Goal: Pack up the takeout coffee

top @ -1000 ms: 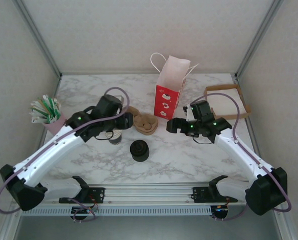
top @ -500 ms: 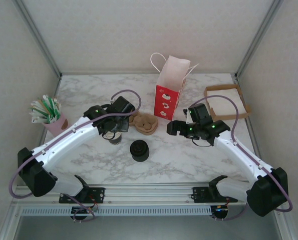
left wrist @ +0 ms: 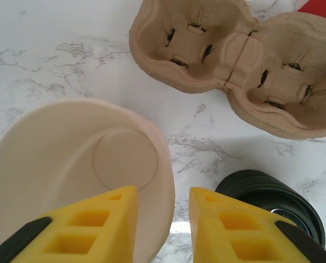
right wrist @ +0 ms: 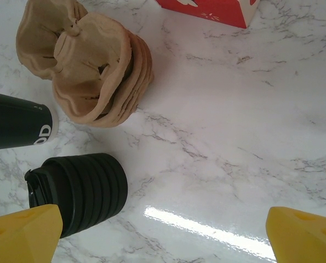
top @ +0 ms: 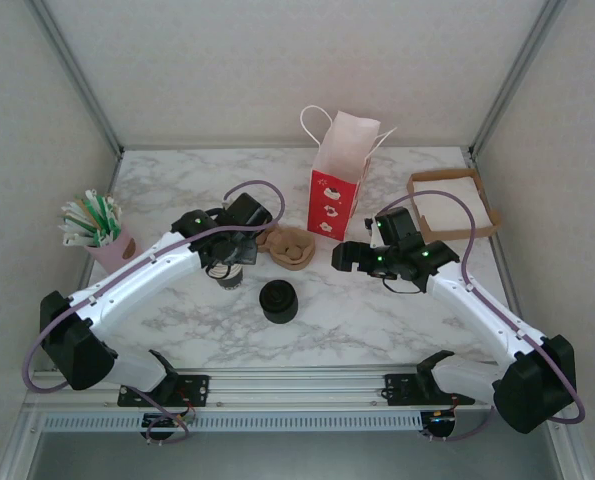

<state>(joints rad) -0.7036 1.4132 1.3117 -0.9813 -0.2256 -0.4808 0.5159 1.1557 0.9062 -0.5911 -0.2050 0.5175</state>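
A lidless white paper cup (left wrist: 69,159) with a dark band (right wrist: 15,127) stands left of centre on the table (top: 230,277). My left gripper (left wrist: 163,200) hangs over it (top: 233,250), one finger inside the cup and the other outside. The jaws straddle the cup wall, and a gap still shows beside the outer finger. A stack of black lids (top: 278,300) stands just right of the cup (left wrist: 272,197). My right gripper (top: 345,255) hovers wide open over bare marble (right wrist: 163,219), with the lids (right wrist: 80,192) at its left finger. The takeout coffee cup is under my left gripper.
Stacked brown pulp cup carriers (top: 289,247) lie behind the cup (left wrist: 234,60). A red and white paper bag (top: 335,195) stands open at the back centre. A pink holder of straws (top: 97,225) is at the left, a cardboard tray (top: 455,205) at the right.
My left arm has lowered and settled over the cup, and its jaws have narrowed around the cup wall. The right gripper has barely moved.
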